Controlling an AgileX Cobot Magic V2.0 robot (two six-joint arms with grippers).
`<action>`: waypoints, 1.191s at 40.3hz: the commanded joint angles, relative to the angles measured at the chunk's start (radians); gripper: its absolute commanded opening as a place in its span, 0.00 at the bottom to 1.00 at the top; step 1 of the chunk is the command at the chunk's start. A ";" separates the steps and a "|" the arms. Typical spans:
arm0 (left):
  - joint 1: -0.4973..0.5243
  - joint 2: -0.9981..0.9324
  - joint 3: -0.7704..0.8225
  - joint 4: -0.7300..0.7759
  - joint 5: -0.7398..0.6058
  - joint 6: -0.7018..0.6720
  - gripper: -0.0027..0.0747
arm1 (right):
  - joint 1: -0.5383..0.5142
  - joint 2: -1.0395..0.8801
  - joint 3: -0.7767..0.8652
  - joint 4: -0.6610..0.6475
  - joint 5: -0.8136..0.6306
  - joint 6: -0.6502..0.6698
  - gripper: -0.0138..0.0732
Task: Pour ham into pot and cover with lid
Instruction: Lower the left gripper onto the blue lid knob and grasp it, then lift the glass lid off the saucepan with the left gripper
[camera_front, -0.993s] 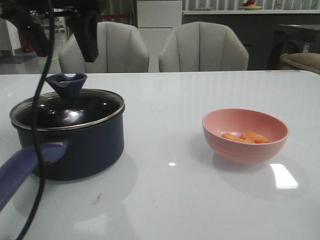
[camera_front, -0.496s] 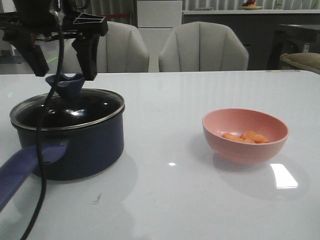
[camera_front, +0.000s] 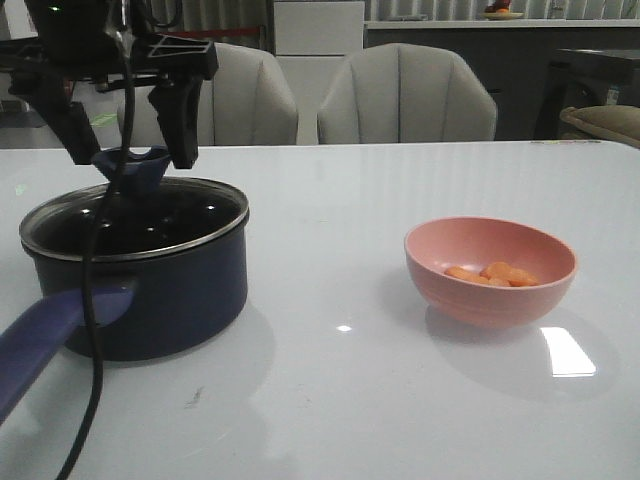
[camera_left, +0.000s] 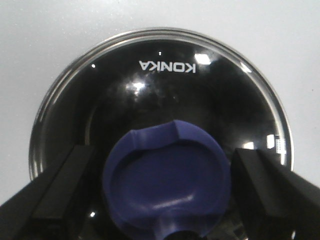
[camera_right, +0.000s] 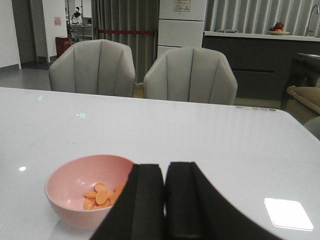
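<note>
The dark navy pot (camera_front: 170, 290) stands at the left with its handle (camera_front: 40, 340) pointing toward the front. The glass lid (camera_front: 195, 215) sits on it, also seen in the left wrist view (camera_left: 165, 85). My left gripper (camera_front: 132, 155) is open, one finger (camera_left: 60, 195) on each side of the lid's blue knob (camera_left: 167, 180), with a gap at both sides. The ham lies in the pink bowl (camera_front: 490, 295) at the right. My right gripper (camera_right: 165, 172) is shut and empty, up on the near side of the bowl (camera_right: 70, 200) with the ham (camera_right: 100, 195).
A black cable (camera_front: 95, 330) hangs from the left arm in front of the pot. Two grey chairs (camera_front: 405, 95) stand behind the table's far edge. The white table (camera_front: 330, 400) reflects light near the bowl.
My left gripper has come down from above and now straddles the lid's knob, still open. The pot, lid and bowl have not moved.
</note>
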 joint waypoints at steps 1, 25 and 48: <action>0.008 -0.020 -0.031 -0.001 -0.011 -0.006 0.75 | -0.007 -0.021 -0.006 0.000 -0.092 -0.008 0.34; 0.008 -0.006 -0.031 -0.002 -0.011 -0.006 0.48 | -0.007 -0.021 -0.006 0.000 -0.092 -0.008 0.34; 0.008 -0.090 -0.113 0.036 -0.001 0.024 0.47 | -0.007 -0.021 -0.006 0.000 -0.092 -0.008 0.34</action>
